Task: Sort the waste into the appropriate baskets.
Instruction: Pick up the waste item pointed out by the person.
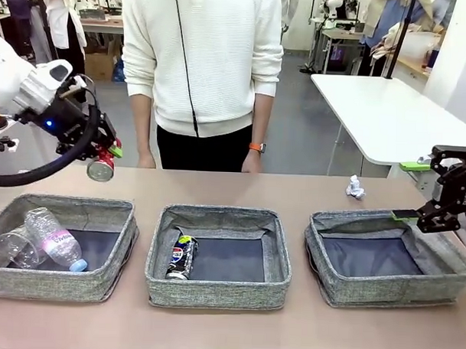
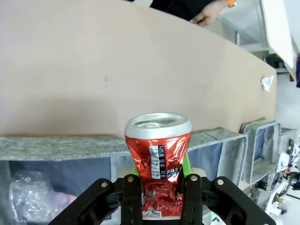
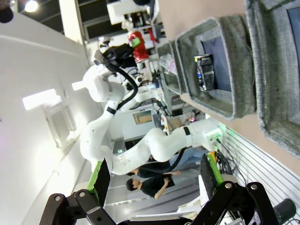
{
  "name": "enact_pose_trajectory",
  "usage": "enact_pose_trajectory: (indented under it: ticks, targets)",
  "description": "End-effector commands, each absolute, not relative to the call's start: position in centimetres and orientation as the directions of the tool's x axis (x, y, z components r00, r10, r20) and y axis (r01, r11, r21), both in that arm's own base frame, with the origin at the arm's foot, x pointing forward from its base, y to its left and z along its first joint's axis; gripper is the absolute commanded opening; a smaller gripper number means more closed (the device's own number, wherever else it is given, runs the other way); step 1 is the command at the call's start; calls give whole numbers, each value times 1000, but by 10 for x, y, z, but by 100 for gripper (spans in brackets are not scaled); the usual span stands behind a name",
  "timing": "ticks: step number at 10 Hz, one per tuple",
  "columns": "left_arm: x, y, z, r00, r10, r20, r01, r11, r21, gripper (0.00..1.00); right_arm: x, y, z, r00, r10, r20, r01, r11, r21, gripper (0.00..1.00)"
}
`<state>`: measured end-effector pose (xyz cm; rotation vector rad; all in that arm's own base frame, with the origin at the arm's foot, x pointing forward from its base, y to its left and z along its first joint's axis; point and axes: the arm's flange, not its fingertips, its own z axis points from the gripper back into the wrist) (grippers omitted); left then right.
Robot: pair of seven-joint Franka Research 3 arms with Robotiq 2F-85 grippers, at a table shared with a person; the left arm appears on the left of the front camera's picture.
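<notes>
My left gripper [image 1: 103, 156] is shut on a crushed red can [image 1: 101, 167], held in the air above the far edge of the left basket [image 1: 102, 208]. In the left wrist view the red can [image 2: 158, 154] stands upright between my fingers [image 2: 132, 197]. The left basket holds a clear bottle with a blue cap [image 1: 56, 239] and a clear plastic cup [image 1: 12, 249]. A dark logo can [image 1: 182, 257] lies in the middle basket [image 1: 216, 216]. My right gripper [image 1: 416, 192] hangs open over the far right corner of the right basket [image 1: 444, 262]. A crumpled white paper wad [image 1: 356, 187] lies on the table behind it.
A person in a white sweater [image 1: 202, 58] stands at the far edge with both hands at the table. A white table [image 1: 388, 119] stands behind on the right. Bare brown tabletop [image 1: 232, 186] runs between the baskets and the person.
</notes>
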<state>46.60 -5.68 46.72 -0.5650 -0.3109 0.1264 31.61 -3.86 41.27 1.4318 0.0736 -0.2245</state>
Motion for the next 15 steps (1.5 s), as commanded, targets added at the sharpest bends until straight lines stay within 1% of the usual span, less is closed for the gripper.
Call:
enact_pose_trajectory:
  ticks: [1, 2, 3, 4, 5, 6, 7, 8, 9, 10, 12, 14, 15]
  targets:
    - [483, -50, 486, 949, 186, 255, -22, 846, -533, 0, 310, -40, 412, 981, -99, -165, 176, 122, 977, 100]
    - [466, -57, 467, 946, 202, 255, -33, 838, -544, 33, 310, -40, 412, 981, -99, -165, 176, 122, 977, 100]
    - [458, -79, 481, 935, 256, 245, -82, 829, -554, 33, 310, -40, 412, 981, -99, -165, 176, 122, 977, 100]
    - [440, -113, 517, 931, 321, 175, -173, 808, -563, 33, 310, -40, 412, 981, -99, -165, 176, 122, 977, 100]
    - [415, -165, 553, 915, 390, 108, -291, 820, -493, 33, 310, -40, 412, 981, -99, -165, 176, 122, 977, 100]
    - [394, -204, 575, 932, 333, 142, -243, 866, -438, 33, 310, -40, 412, 981, -99, -165, 176, 122, 977, 100]
    - [376, -237, 594, 964, 231, 132, -170, 916, -364, 33, 310, -40, 412, 981, -99, -165, 176, 122, 977, 100]
    - [356, -271, 616, 992, 104, 76, -79, 957, -280, 33, 310, -40, 412, 981, -99, -165, 176, 122, 977, 100]
    - [346, -296, 632, 999, 39, 35, -29, 967, -252, 33, 310, -40, 412, 981, -99, -165, 176, 122, 977, 100]
    - [334, -320, 645, 997, 22, 73, -8, 983, -185, 33, 310, -40, 412, 981, -99, -165, 176, 122, 977, 100]
    - [321, -351, 679, 996, -19, 87, 36, 981, -191, 33, 310, -40, 412, 981, -99, -165, 176, 122, 977, 100]
    - [321, -376, 703, 993, 4, 119, 17, 984, -179, 33, 310, -40, 412, 981, -99, -165, 176, 122, 977, 100]
    - [322, -382, 710, 992, -5, 123, 30, 980, -198, 33, 310, -40, 412, 981, -99, -165, 176, 122, 977, 100]
